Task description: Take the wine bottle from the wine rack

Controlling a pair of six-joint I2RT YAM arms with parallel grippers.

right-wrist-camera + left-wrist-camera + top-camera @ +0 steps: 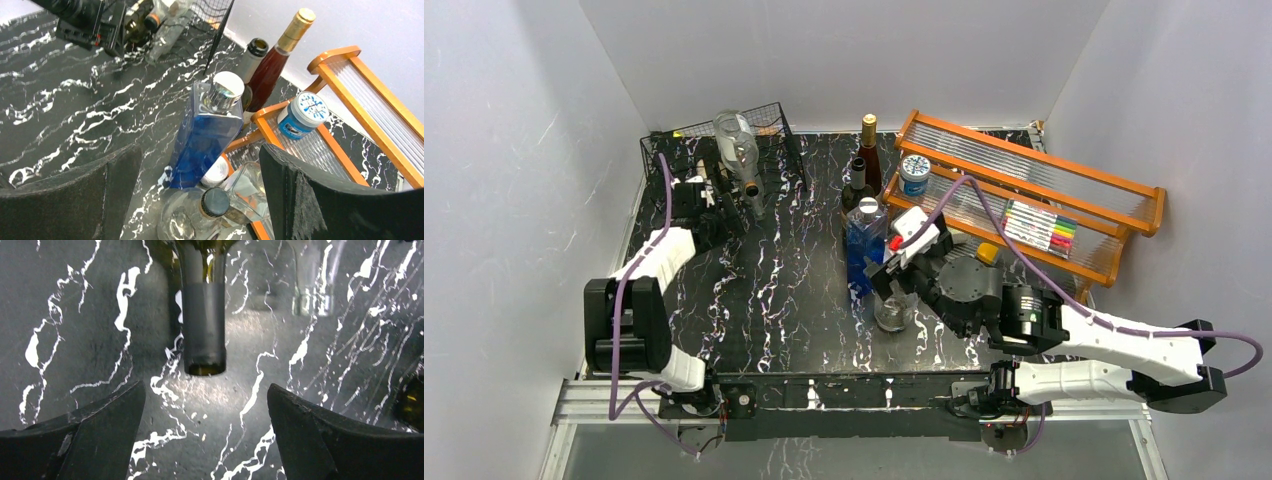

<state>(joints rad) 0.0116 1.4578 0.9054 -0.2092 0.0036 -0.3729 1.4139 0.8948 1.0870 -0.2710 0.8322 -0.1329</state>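
Note:
The black wire wine rack [769, 130] stands at the table's back left with bottles lying in it. In the left wrist view the wine bottle [203, 325] shows its dark green neck in a grey capsule, mouth pointing at the camera. My left gripper [206, 390] is open just short of that mouth, both black fingers [100, 430] wide apart with only marble tabletop between them. In the top view the left gripper [712, 200] sits at the rack's front. My right gripper [200, 150] hangs open and holds nothing, above a round clear bottle [200, 215] near the table's middle [886, 272].
A clear bottle [736, 140] also lies in the rack, its neck [312, 290] beside the wine bottle's. A blue square bottle [205, 135], an amber bottle [272, 65] and a dark open bottle [256, 47] stand mid-table. An orange tiered shelf [1114, 185] holds a jar [914, 175] and markers [1039, 228].

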